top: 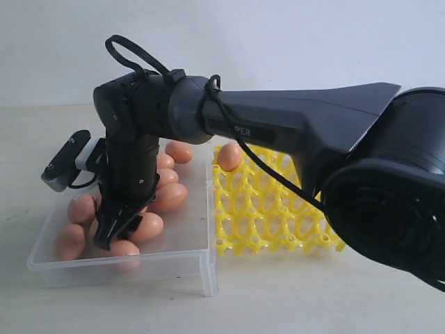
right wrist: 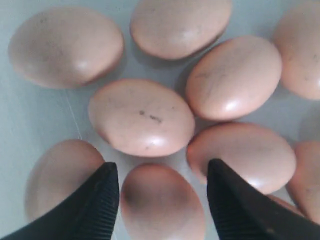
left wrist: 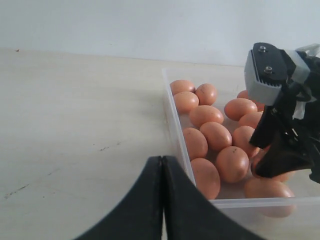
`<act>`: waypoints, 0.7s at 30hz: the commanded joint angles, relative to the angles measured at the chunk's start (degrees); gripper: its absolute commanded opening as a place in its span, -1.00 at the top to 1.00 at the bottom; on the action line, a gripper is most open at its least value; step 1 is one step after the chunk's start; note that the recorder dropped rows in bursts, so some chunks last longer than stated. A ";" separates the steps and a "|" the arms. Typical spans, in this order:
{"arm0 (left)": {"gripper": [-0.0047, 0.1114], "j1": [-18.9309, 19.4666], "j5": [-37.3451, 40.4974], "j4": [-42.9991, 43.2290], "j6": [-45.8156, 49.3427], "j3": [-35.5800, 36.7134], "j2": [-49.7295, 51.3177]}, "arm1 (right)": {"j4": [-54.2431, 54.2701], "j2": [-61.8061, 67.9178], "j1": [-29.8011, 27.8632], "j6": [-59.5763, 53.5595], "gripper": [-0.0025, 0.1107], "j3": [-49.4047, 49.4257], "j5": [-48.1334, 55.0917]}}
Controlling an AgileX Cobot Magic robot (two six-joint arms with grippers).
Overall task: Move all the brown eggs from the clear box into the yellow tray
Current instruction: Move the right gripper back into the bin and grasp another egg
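Observation:
Several brown eggs point(top: 169, 197) lie in the clear box point(top: 191, 240) at the left. My right arm reaches across into the box, its gripper point(top: 111, 235) low among them. In the right wrist view this gripper point(right wrist: 162, 186) is open, its fingers on either side of one brown egg point(right wrist: 162, 207) with a small gap on each side. The yellow tray point(top: 278, 209) lies right of the box, one egg point(top: 229, 156) in a far corner cup. My left gripper point(left wrist: 163, 167) is shut and empty, outside the box wall point(left wrist: 172, 117), well away from the eggs point(left wrist: 216, 136). It does not show in the exterior view.
The right arm's dark body point(top: 292, 125) spans the scene above the tray and hides part of it. Its wrist camera housing point(top: 66, 161) juts out over the box's left side. Bare tabletop point(left wrist: 75, 125) extends left of the box.

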 commanded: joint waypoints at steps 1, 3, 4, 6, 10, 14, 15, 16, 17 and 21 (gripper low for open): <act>0.92 0.06 -0.59 -0.42 0.12 -0.23 -0.32 | -0.55 0.42 0.01 -0.57 0.02 -0.06 4.28; 0.92 0.06 -0.59 -0.42 0.12 -0.23 -0.32 | -0.55 0.42 0.01 -0.57 0.02 -0.06 5.18; 0.92 0.06 -0.59 -0.42 0.12 -0.23 -0.32 | -0.32 0.42 0.01 -0.57 0.02 -0.06 4.76; 0.92 0.06 -0.59 -0.42 0.12 -0.23 -0.32 | -0.03 0.42 0.01 -0.57 0.02 -0.06 3.12; 0.92 0.06 -0.59 -0.42 0.12 -0.23 -0.32 | 5.46 1.69 0.01 -0.46 0.02 -0.06 2.10; 0.92 0.06 -0.59 -0.42 0.12 -0.23 -0.32 | 5.87 2.49 0.69 -0.36 0.03 -0.06 1.69; 0.92 0.06 -0.59 -0.42 0.12 -0.23 -0.32 | 6.01 2.64 0.69 -0.36 0.04 -0.06 1.69; 0.92 0.06 -0.59 -0.42 0.12 -0.23 -0.32 | 6.15 2.79 0.69 -0.36 0.07 -0.06 1.69; 0.92 0.06 -0.59 -0.42 0.12 -0.23 -0.32 | 6.15 2.79 0.69 -0.36 0.14 -0.06 1.69; 0.92 0.06 -0.59 -0.42 0.12 -0.23 -0.32 | 5.94 2.79 0.69 -0.20 0.60 -0.06 1.98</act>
